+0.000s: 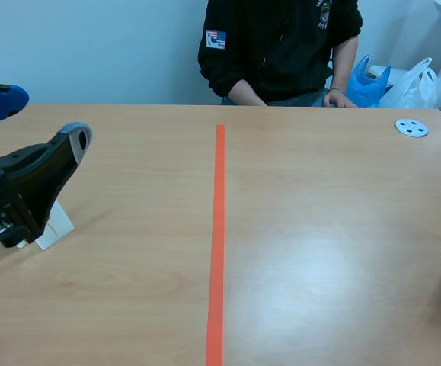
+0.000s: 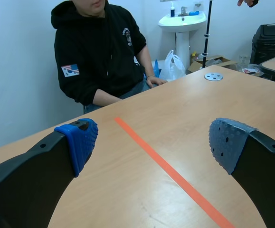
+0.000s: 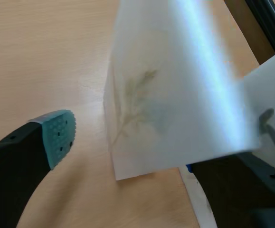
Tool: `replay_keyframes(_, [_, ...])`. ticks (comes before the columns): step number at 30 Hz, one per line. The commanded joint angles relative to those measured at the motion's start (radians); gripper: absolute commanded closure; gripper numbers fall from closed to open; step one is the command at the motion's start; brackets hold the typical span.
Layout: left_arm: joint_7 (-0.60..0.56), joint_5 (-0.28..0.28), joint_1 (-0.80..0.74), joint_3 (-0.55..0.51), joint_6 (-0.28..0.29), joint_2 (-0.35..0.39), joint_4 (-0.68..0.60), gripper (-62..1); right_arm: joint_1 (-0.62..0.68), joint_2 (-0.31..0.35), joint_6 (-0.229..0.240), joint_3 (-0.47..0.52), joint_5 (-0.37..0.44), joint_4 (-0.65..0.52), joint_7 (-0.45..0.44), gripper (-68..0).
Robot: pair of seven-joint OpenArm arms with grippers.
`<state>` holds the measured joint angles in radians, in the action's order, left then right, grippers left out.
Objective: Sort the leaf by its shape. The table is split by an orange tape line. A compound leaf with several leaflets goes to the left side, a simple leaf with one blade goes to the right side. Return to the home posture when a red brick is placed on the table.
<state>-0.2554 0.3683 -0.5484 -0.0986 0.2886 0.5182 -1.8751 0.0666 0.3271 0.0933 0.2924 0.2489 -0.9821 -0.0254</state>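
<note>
Your left jaws gape over the worktop [image 2: 128, 190], tape line [image 2: 170, 168] ahead; right jaws apart, one bearing a sheet [image 3: 189, 95] showing a faint feathery leaf [image 3: 133, 102].

I'm looking at a plain lab-style test room: pale bare wall [image 1: 91, 46], a wooden table [image 1: 319, 229] marked with an orange tape line [image 1: 218, 229], a washbasin [image 2: 182, 21] and black bin [image 2: 269, 40] beyond, a person [image 1: 281, 46] seated across.

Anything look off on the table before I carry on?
Yes: in the right wrist view a translucent white sheet bearing a faint leaf stands curled on edge, leaning against one side of the open right gripper, not lying flat.
</note>
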Motion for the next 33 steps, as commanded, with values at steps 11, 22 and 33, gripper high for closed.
replay_keyframes(11, [-0.016,0.01,0.008,0.003,-0.005,0.001,-0.005,-50.8,0.016,0.019,0.001,0.002,0.026,-0.125,0.008,-48.9])
replay_keyframes(22, [-0.016,0.01,0.008,0.003,-0.005,0.001,-0.005,-50.8,0.212,0.02,0.004,0.087,0.063,-0.546,0.087,-48.9])
replay_keyframes(33, [-0.016,0.01,0.009,0.003,-0.005,0.0,-0.005,-50.8,0.369,0.111,0.077,0.187,0.218,-0.938,0.223,-56.6])
